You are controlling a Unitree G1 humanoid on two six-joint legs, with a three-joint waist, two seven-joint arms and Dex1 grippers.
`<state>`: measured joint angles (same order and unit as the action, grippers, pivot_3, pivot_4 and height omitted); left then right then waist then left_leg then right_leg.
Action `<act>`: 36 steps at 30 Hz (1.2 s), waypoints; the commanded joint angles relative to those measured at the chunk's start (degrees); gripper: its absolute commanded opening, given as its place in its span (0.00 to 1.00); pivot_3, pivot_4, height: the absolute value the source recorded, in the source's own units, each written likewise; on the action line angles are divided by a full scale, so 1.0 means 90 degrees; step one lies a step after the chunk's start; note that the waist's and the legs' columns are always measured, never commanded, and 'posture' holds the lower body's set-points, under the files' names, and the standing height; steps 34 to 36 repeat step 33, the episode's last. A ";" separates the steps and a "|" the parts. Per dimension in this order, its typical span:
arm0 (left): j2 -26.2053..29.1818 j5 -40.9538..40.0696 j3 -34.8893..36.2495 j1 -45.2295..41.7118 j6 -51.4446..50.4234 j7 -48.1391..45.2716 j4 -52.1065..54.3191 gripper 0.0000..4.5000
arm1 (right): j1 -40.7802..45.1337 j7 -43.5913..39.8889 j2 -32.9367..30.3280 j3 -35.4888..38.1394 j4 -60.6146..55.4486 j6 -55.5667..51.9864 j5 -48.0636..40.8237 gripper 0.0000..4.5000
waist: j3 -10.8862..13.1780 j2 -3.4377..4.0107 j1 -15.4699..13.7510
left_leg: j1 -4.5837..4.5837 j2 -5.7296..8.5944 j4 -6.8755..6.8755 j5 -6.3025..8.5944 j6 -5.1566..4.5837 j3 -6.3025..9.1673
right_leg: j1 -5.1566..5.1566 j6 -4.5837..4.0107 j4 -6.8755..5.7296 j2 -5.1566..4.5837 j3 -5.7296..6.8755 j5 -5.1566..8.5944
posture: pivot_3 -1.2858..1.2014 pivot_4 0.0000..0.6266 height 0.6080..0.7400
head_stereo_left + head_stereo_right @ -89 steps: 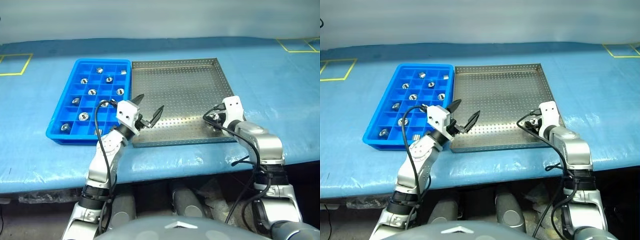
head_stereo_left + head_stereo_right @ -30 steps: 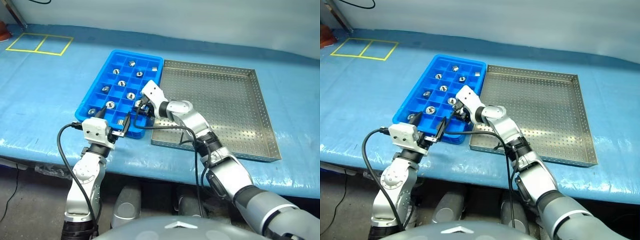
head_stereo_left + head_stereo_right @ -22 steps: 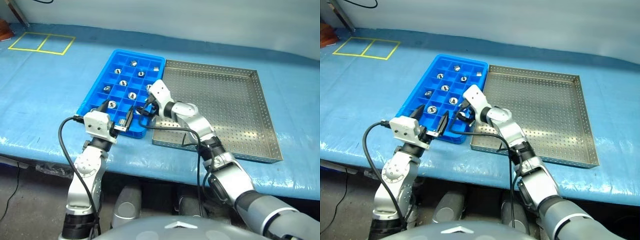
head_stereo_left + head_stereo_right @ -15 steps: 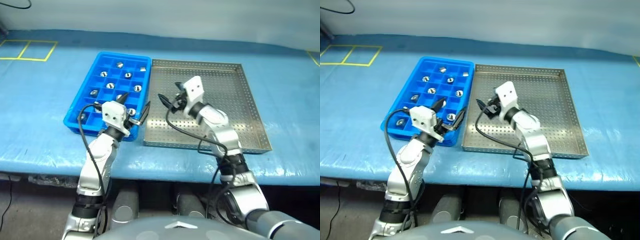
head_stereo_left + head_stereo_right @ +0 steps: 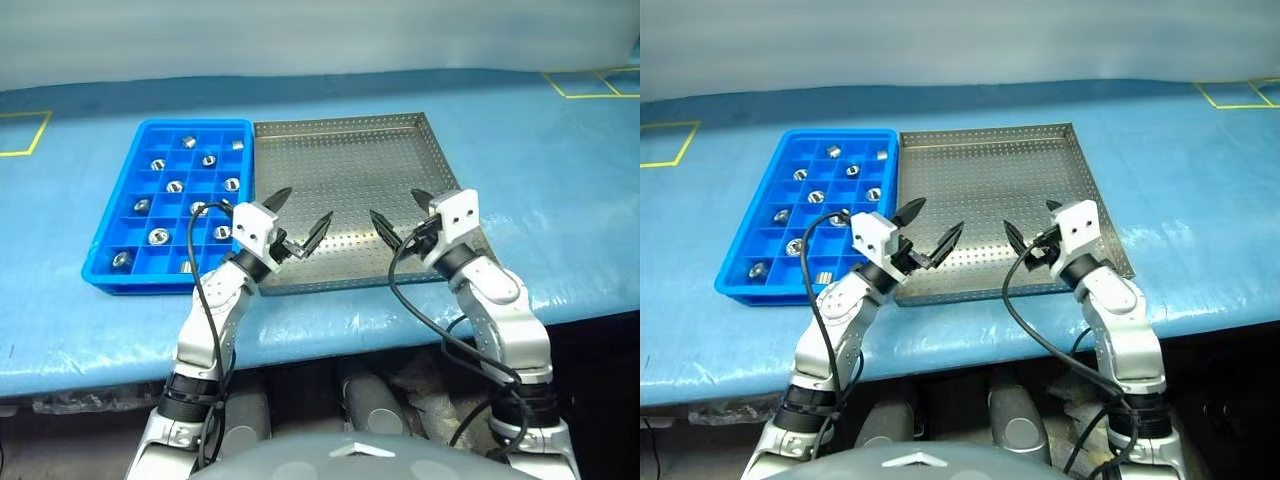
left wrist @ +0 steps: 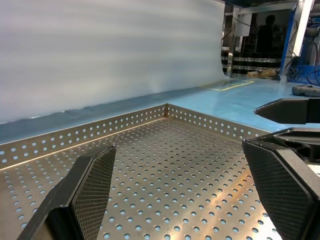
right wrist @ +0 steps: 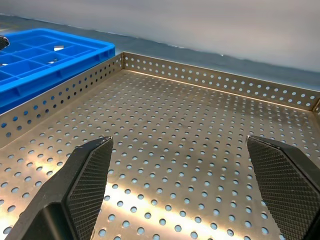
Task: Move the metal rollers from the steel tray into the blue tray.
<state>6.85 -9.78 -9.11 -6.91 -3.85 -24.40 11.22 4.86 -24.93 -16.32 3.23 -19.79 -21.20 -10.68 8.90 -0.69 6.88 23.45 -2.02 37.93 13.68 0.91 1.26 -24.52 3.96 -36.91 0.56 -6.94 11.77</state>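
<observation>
hovering left gripper and right gripper over steel tray at centre frame, both spread wide, gripping nothing. metal rollers sitting in blue tray, left of centre.

The left gripper stands wide apart, its two black textured fingers over the perforated floor of the steel tray. The tray's low holed rim meets in a corner ahead. The right gripper shows near one finger, above blue desk.
</observation>
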 commanded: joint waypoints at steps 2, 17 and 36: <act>-0.0014 0.0219 0.0023 0.0094 0.0391 0.0192 -0.0045 0.98 | -0.0146 -0.0145 -0.0108 0.0121 -0.0305 0.0249 -0.0257 0.99 | -0.0001 -0.0001 0.0000 | 0.0000 0.0002 0.0000 0.0000 0.0000 -0.0001 | 0.0001 0.0002 0.0001 -0.0001 -0.0002 -0.0001 | 0.48 0.24 1.00; 0.0032 0.0222 -0.0196 0.0272 0.0465 -0.0043 -0.0099 0.98 | -0.0201 -0.0038 -0.0108 -0.0065 -0.0123 0.0390 -0.0349 0.99 | 0.0001 -0.0003 -0.0034 | 0.0002 0.0003 -0.0004 0.0000 0.0000 0.0001 | -0.0001 0.0001 0.0003 -0.0001 -0.0002 -0.0001 | 0.49 0.24 1.00; -0.0028 0.0210 -0.0196 0.0152 0.0534 -0.0101 -0.0261 0.98 | -0.0161 0.0001 -0.0229 -0.0049 -0.0183 0.0321 -0.0349 0.99 | 0.0001 -0.0003 -0.0030 | 0.0003 0.0003 -0.0004 0.0000 -0.0001 0.0001 | -0.0002 0.0001 0.0002 -0.0001 -0.0002 -0.0001 | 0.48 0.24 1.00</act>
